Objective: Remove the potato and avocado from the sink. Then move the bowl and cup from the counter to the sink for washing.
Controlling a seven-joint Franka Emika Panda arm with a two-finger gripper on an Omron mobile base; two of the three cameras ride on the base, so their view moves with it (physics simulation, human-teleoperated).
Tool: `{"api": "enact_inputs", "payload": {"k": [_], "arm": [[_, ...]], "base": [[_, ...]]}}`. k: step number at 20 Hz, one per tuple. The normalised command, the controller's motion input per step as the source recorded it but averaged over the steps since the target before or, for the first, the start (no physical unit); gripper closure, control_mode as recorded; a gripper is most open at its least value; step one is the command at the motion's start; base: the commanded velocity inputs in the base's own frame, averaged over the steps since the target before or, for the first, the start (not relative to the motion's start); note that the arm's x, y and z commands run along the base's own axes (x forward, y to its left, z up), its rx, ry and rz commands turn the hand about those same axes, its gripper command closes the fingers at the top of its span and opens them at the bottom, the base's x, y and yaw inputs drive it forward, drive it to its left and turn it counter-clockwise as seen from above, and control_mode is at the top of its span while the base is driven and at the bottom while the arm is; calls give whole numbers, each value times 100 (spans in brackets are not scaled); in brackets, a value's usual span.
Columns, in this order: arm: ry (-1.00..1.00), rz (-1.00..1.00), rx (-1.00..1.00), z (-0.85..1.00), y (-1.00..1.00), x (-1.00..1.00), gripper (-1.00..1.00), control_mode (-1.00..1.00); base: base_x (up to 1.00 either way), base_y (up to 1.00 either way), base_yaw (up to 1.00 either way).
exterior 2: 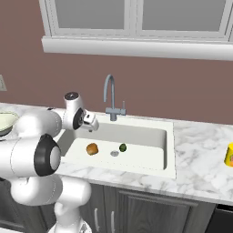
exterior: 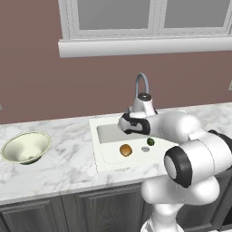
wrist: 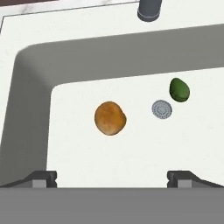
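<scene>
With the end effector (wrist: 112, 177) spread wide and empty above the sink (wrist: 26, 109), lower straight over the potato (wrist: 110, 118) on the basin floor, left of the drain (wrist: 162, 109) and avocado (wrist: 179, 90), centring it before closing.

The orange-brown potato (wrist: 110, 118) and dark green avocado (wrist: 179, 90) lie apart on the white sink (wrist: 131, 52) floor. The cream-green bowl (exterior: 26, 147) and yellow cup (exterior 2: 229, 154) stand on the marble counter (exterior: 68, 167), on opposite sides.
</scene>
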Motion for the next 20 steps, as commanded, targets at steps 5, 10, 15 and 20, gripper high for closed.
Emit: {"api": "enact_inputs", "payload": {"k": [5, 10, 15, 20], "arm": [[0, 4, 0, -15, 0, 15, -100, -100], [0, 2, 0, -16, 0, 12, -100, -100], [0, 0, 0, -18, 0, 12, -100, -100], [0, 0, 0, -18, 0, 12, -100, -100]], "base": [[0, 0, 0], [0, 0, 0], [0, 0, 0], [0, 0, 0]]}}
